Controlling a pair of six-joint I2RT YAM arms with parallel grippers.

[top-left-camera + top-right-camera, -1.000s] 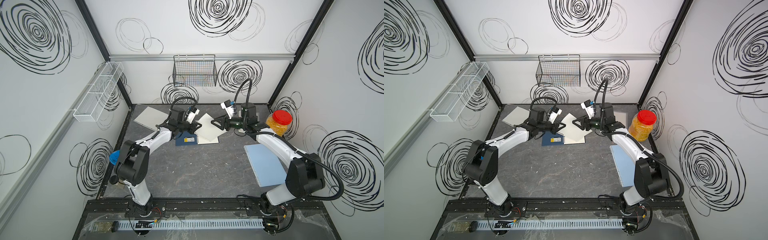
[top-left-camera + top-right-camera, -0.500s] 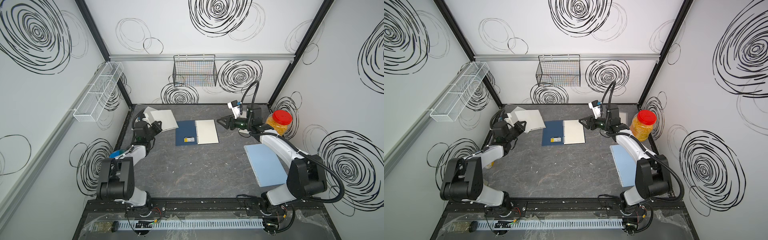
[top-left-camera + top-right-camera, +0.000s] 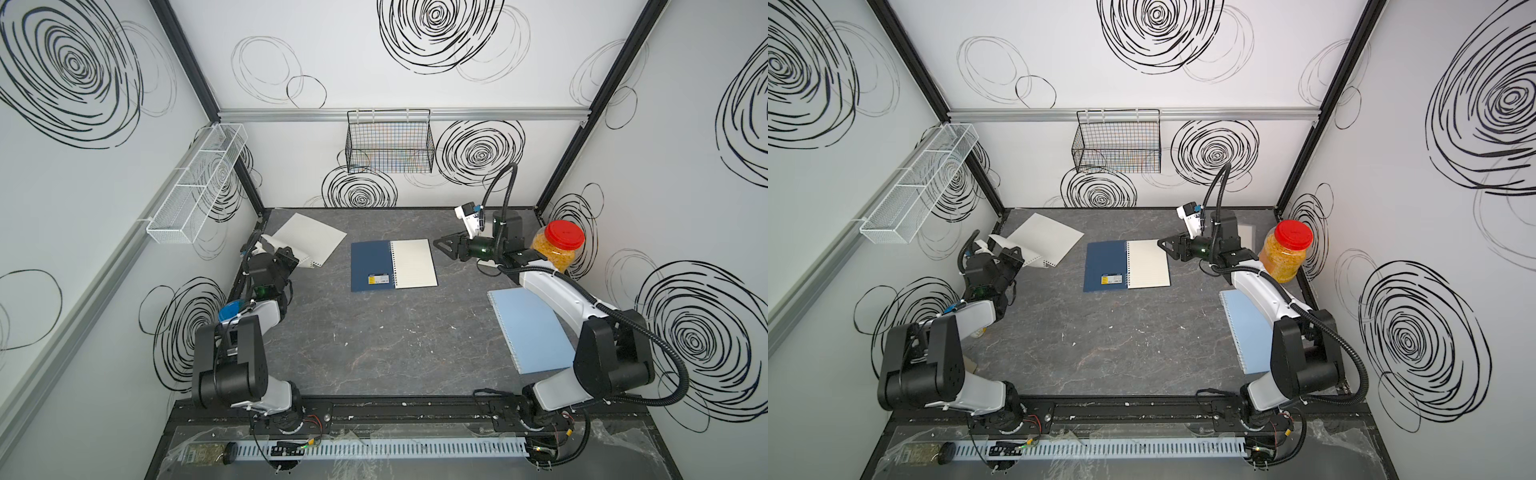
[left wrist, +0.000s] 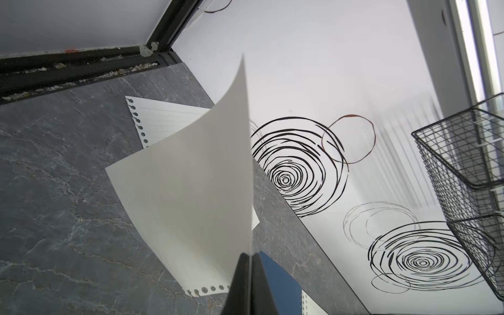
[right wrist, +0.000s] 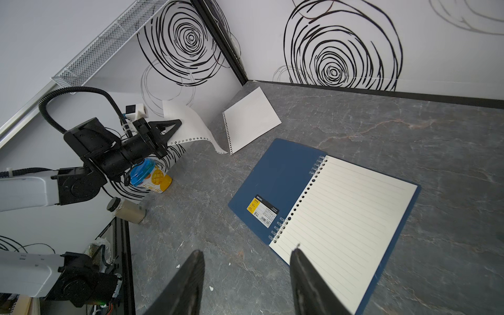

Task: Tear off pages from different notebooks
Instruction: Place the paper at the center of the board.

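left end effector (image 4: 248, 255): clamped fully shut on a torn page (image 4: 191, 196), pinched right by the hole-punched edge. The sheet's so thin it curls up and away from me. I've got it up off the desk (image 3: 374, 340), out around 10 o'clock.

why over there: my guess is that's the drop zone. Another loose page (image 3: 316, 237) already lies flat at 11 o'clock, just beside the one I'm holding, so this one probably joins it.

right end effector (image 5: 246, 251): jaws about halfway apart, nothing in them. It hangs just off the 2 o'clock corner of the navy notebook (image 3: 371, 266), probably parked there to pin the book or go for another sheet.

navy notebook: lies open toward 12 o'clock, cover folded flat to one side, lined paper face up, spiral down the middle. Open like that, the top sheet is easy to get at.

light blue notebook (image 3: 528, 328): closed, at 4 o'clock, with my right arm crossing over it in both top views. Looks untouched, so I reckon it's up next.

watch out: paper this floppy could drift on release. I'd lower it first, then let go.
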